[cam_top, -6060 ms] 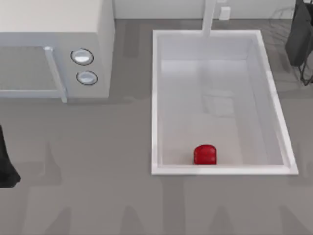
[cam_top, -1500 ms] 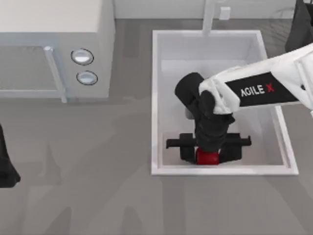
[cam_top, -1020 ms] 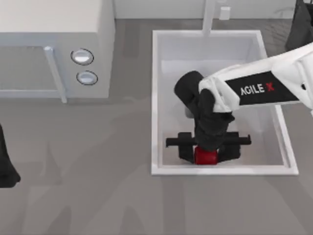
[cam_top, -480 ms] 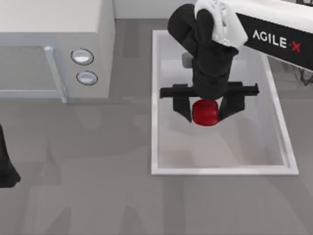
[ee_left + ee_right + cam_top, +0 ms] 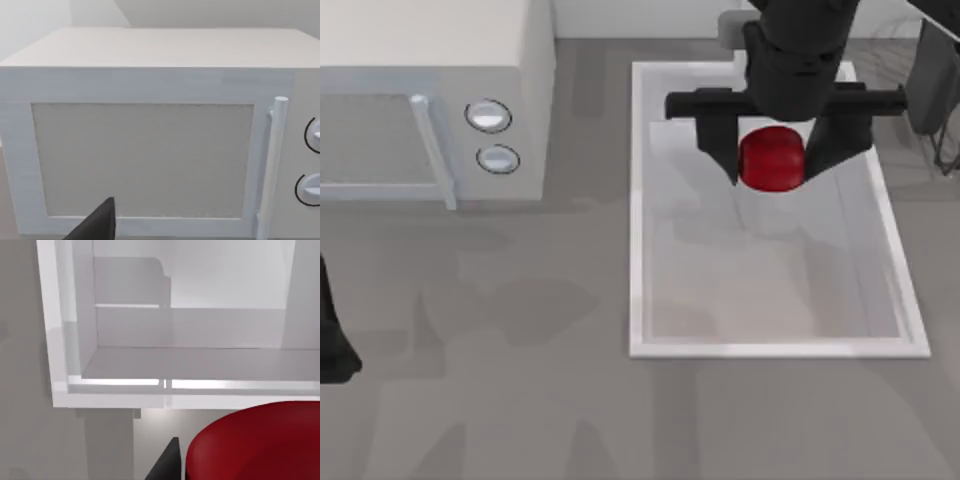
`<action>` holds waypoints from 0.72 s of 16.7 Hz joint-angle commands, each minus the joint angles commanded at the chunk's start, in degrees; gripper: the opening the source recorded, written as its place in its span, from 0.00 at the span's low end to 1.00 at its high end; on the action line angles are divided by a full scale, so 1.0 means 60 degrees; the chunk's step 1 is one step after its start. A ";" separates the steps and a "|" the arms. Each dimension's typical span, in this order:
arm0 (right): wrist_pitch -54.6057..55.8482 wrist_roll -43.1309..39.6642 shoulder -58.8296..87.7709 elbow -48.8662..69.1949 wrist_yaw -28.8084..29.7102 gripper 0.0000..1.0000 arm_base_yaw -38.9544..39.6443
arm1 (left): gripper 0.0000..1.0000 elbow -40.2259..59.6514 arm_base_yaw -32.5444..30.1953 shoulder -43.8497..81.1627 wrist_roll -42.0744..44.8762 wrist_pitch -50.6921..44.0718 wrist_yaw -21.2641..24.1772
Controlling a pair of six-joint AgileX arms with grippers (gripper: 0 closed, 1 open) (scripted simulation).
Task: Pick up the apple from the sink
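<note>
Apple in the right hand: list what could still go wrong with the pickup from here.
1. The apple is round and glossy, held between the right hand's two fingers only at its sides; it could slip and drop back into the sink.
2. It hangs above the basin's far end near the faucet post, so a careless move might knock the post.
The left hand is parked facing the microwave.

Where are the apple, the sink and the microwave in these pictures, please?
apple (image 5: 771, 158), top view, middle of its red top.
sink (image 5: 636, 210), top view, left rim.
microwave (image 5: 142, 159), left wrist view, door panel.
</note>
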 joint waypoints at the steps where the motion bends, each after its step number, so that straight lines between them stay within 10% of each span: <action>1: 0.0000 0.0000 0.0000 0.0000 0.0000 0.00 0.0000 | 1.00 0.0000 0.0000 0.0000 0.0000 0.0000 0.0000; 12: 0.0776 -0.2315 -0.2691 -0.3614 -0.0109 0.00 -0.2297 | 1.00 0.0000 0.0000 0.0000 0.0000 0.0000 0.0000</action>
